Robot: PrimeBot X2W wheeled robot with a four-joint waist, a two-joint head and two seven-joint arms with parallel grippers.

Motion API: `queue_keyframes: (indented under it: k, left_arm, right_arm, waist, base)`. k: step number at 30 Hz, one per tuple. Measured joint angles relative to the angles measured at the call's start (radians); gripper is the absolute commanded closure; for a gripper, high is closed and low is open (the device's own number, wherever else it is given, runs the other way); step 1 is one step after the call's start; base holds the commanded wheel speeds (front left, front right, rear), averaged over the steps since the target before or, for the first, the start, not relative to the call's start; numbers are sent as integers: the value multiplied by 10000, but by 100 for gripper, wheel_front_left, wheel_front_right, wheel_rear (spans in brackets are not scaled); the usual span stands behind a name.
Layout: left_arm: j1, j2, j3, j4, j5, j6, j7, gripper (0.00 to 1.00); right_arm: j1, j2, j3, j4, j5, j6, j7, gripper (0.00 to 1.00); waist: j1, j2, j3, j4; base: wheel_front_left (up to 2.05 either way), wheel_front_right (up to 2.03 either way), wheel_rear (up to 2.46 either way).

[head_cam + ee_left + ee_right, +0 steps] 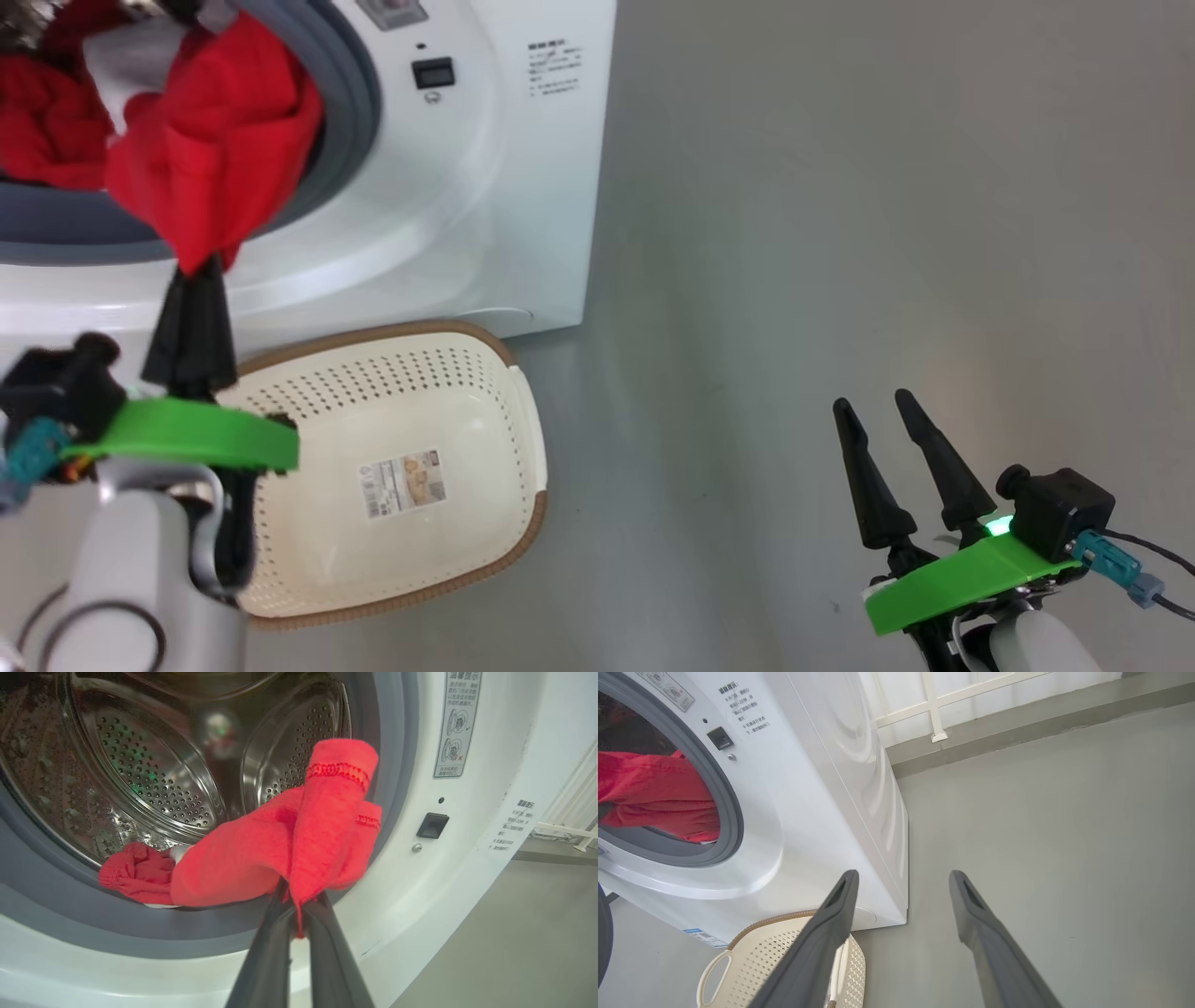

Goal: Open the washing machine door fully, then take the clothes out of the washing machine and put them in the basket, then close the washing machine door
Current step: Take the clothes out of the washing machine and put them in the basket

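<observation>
Red clothes [201,140] spill over the grey gasket of the white washing machine [485,205]. My left gripper [201,271] is shut on a fold of the clothes [322,826] at the drum mouth, just above the basket. More red cloth [135,872] lies inside the steel drum. The cream basket [485,373] with a brown rim sits empty on the floor in front of the machine. My right gripper [878,403] hangs open over bare floor to the right. A dark curved edge at the left of the right wrist view may be the washing machine door [603,938].
Grey floor [887,233] stretches to the right of the machine. A white railing [934,704] and a low step [1017,723] run behind it. The basket [752,961] has a paper label on its bottom.
</observation>
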State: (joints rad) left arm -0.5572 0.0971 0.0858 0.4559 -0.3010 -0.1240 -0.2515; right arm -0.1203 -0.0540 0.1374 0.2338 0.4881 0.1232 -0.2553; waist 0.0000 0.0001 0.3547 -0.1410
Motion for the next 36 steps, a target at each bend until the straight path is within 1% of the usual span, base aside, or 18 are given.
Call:
queue_keyframes:
  k: [6,10,15,19,21,22,24,27,30,34,36]
  left_arm:
    - [1389,-332,-111,-1195,82,0,-10,100]
    - [2043,-493,178,-1964,82,-2,-10,100]
    - [2494,-570,598,-3053,82,-2,-12,100]
    - [2842,-617,612,-3749,61,-2,-10,100]
    - [2930,-625,608,-4209,-180,-2,-12,100]
    - [2935,-625,604,-4669,-320,-2,-12,100]
    - [2935,-625,560,-5016,-426,-2,-13,100]
    - [2935,-625,380,-5154,-426,0,-13,100]
    - [2935,-625,242,-4907,-422,2,-13,100]
    - [2935,-625,161,-4075,-548,2,-13,100]
    - [2932,-625,125,-3519,-612,2,-13,96]
  right_arm:
    - [195,-75,-151,17,0,0,0,0]
    - [200,-121,-268,6,0,0,0,0]
    - [241,-151,-301,0,0,0,0,0]
    - [369,-165,-303,-6,0,0,0,0]
    - [368,-176,-297,-13,0,0,0,0]
    - [366,-182,-309,-40,0,0,0,0]
    - [362,-184,-339,-67,0,0,0,0]
    - [359,-182,-349,-82,-2,0,0,0]
    - [349,-178,-343,-82,-2,0,0,0]
    - [294,-144,-324,-98,-2,0,0,0]
    - [252,-121,-313,-130,-2,0,0,0]
  waist:
    - [0,0,-400,311]
    - [0,0,-550,534]
    - [0,0,-665,734]
    - [0,0,-679,789]
    - [0,0,-654,785]
    - [0,0,-597,778]
    - [0,0,-526,776]
    - [0,0,-459,759]
    - [0,0,-436,696]
    - [0,-1,-319,620]
    - [0,0,-207,595]
  base:
    - [0,0,0]
    - [0,0,0]
    - [0,0,0]
    - [0,0,0]
    - [0,0,0]
    - [0,0,0]
    - [0,0,0]
    - [0,0,0]
    - [0,0,0]
    - [0,0,0]
    - [0,0,0]
